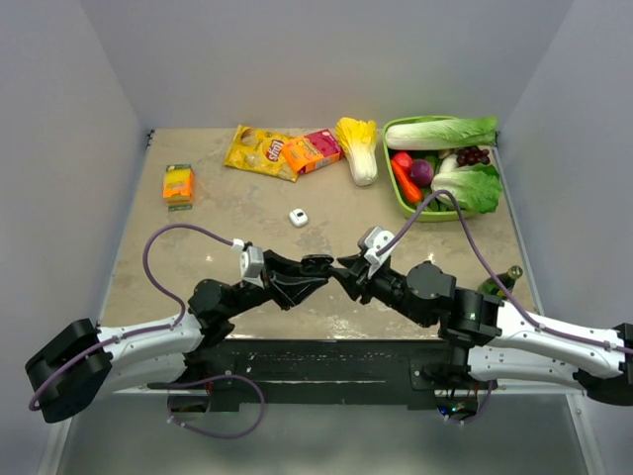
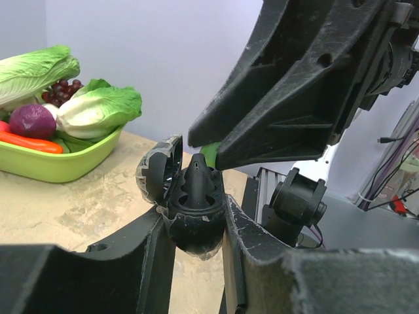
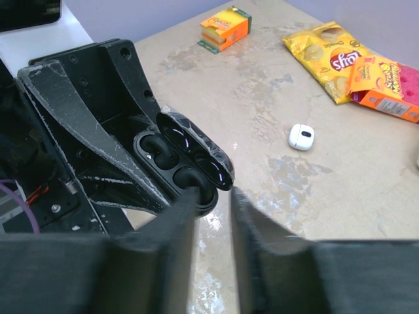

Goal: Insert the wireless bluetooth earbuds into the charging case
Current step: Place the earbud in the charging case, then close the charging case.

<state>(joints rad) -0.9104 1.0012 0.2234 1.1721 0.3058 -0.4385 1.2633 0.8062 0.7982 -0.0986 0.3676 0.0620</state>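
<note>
My left gripper [image 1: 321, 265] is shut on the black charging case [image 2: 196, 216] and holds it above the table with its lid [image 3: 196, 147] open. In the left wrist view the case sits clamped between both fingers. My right gripper [image 3: 214, 196] is right at the case with its fingers a little apart and nothing between them. Its left fingertip [image 3: 190, 196] rests at the case's near socket [image 3: 190, 176]. Both sockets look dark, so I cannot tell black earbuds from the case. One small white earbud [image 1: 299, 217] case lies on the table beyond the grippers.
A green basket [image 1: 404, 203] of vegetables stands at the back right. A napa cabbage [image 1: 358, 146], an orange box [image 1: 312, 150] and a yellow chip bag [image 1: 257, 150] lie along the back. A small orange packet [image 1: 178, 184] is at the left, a bottle [image 1: 499, 281] at the right edge.
</note>
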